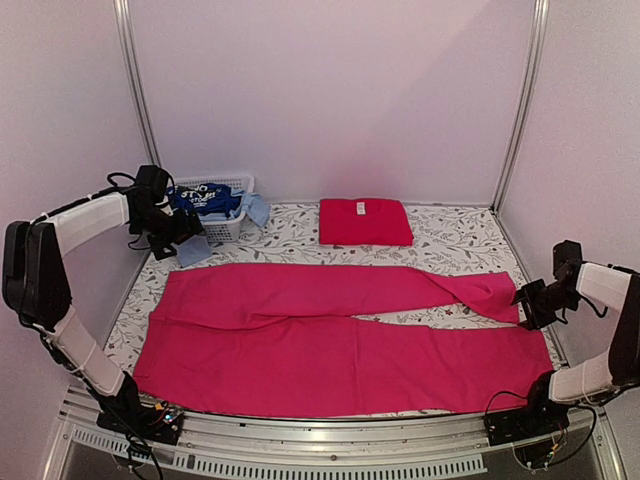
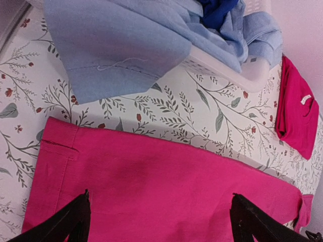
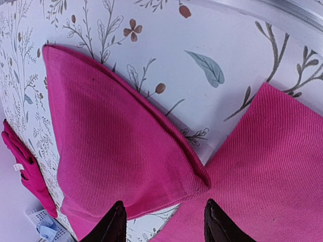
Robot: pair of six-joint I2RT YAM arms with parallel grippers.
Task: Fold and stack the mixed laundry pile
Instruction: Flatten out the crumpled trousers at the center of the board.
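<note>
Pink trousers (image 1: 330, 340) lie spread flat across the table, waist to the left, legs running right. The rest of the laundry waits at the back: a folded red shirt (image 1: 365, 221) mid-table, plus a dark blue printed garment (image 1: 205, 198) and light blue cloth (image 1: 193, 250) spilling from the white basket (image 1: 235, 181).

The left gripper (image 1: 178, 235) hovers by the far waist corner, jaws wide apart and empty. The right gripper (image 1: 527, 300) sits at the far leg's cuff, fingers parted, nothing pinched as far as I can see.

Looks like the step is a lengthwise fold, far leg over near leg. To do it well, imo: pinch the waist corner and cuff at the far edge, both layers, lift together w/ the cloth taut, then lay it edge-to-edge on the near leg.

The right wrist view shows what the top cam blurs: the far cuff (image 3: 126, 141) is skewed, its corner overlapping the near leg (image 3: 272, 166), so straighten it first. The left wrist view shows the waistband seam (image 2: 60, 151), and the light blue cloth draped just beside it, not touching.
</note>
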